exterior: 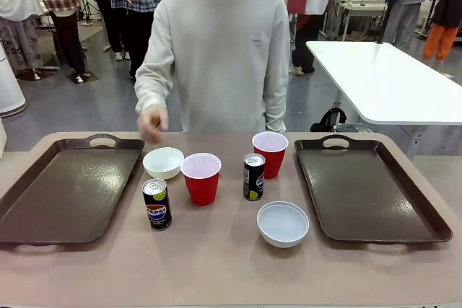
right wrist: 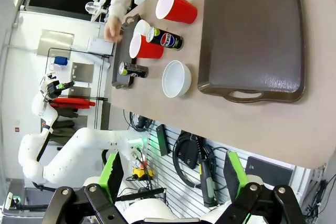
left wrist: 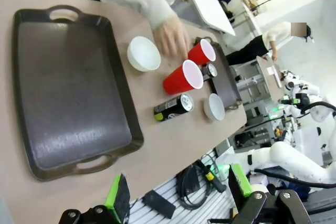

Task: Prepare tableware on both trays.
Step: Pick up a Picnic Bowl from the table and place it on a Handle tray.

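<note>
Tableware stands clustered on the bare table (exterior: 216, 272) between the left tray (exterior: 65, 192) and the right tray (exterior: 368, 192), and both trays hold nothing yet. Nearest, the left gripper (left wrist: 178, 190) and the right gripper (right wrist: 173, 177) hang off the table's near edge, each with its fingers spread wide and nothing between them.

Closest of the pieces is the near bowl (exterior: 283, 223), just beside the right tray's inner rim. Left of it stands the Pepsi can (exterior: 157, 204), upright. The middle red cup (exterior: 201, 178) is just beside the can, perhaps touching it; the front view is too flat to tell. The yellow-green can (exterior: 253, 176) stands a little farther off, close in front of the far red cup (exterior: 270, 154). The far bowl (exterior: 163, 162) sits near the left tray's far corner, and the person's hand (exterior: 152, 122) hovers just behind it.

Crowding looks like the main hazard. Open fingers coming down around either slim can could clip the cup next to it and topple one or both, and a fallen can would roll. The cups look thin, so a hard squeeze could buckle one or make it slip out. A left-arm reach for the far bowl would pass close to the person's hand. If both arms work the middle at once, they could collide.
</note>
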Available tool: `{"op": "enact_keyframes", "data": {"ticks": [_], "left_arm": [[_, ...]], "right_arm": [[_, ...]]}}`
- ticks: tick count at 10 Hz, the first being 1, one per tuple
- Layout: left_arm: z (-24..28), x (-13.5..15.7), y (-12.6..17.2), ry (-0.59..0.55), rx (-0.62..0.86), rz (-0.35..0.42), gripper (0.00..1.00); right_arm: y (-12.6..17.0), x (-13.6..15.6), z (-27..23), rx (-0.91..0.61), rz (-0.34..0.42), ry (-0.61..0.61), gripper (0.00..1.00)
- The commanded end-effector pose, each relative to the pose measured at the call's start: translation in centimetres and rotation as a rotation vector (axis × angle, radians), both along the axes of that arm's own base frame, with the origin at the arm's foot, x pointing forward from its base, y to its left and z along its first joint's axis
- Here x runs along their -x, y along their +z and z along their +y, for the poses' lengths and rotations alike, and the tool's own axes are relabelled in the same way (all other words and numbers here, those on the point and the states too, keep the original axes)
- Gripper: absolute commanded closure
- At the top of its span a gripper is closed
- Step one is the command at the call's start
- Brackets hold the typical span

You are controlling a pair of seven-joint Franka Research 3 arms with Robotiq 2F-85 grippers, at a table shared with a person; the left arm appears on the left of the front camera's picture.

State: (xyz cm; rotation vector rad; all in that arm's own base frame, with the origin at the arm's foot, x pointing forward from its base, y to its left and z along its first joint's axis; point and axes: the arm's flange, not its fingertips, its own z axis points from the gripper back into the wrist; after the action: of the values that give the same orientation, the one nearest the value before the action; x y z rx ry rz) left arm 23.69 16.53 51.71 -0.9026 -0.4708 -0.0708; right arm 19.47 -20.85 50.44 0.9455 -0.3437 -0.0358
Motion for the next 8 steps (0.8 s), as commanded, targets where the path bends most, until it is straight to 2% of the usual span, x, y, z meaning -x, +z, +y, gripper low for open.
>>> {"op": "enact_keyframes", "data": {"ticks": [1, 3, 5, 6, 8], "left_arm": [[0.0, -0.1, 0.3, 0.005, -0.001, 0.004, 0.00], [0.0, -0.1, 0.3, 0.005, -0.001, 0.004, 0.00], [0.0, -0.1, 0.3, 0.005, -0.001, 0.004, 0.00], [0.0, -0.1, 0.3, 0.005, -0.001, 0.004, 0.00], [0.0, -0.1, 0.3, 0.005, -0.001, 0.004, 0.00]], "right_arm": [[-0.1, 0.0, -0.1, -0.005, 0.003, 0.000, 0.00], [0.0, 0.0, 0.0, 0.000, 0.000, 0.000, 0.00], [3.1, -2.6, 7.9, 0.269, 0.132, -0.057, 0.00], [3.8, -5.4, 12.3, 0.371, 0.186, -0.048, 0.00], [3.7, -9.0, 18.6, 0.488, 0.263, -0.011, 0.00]]}}
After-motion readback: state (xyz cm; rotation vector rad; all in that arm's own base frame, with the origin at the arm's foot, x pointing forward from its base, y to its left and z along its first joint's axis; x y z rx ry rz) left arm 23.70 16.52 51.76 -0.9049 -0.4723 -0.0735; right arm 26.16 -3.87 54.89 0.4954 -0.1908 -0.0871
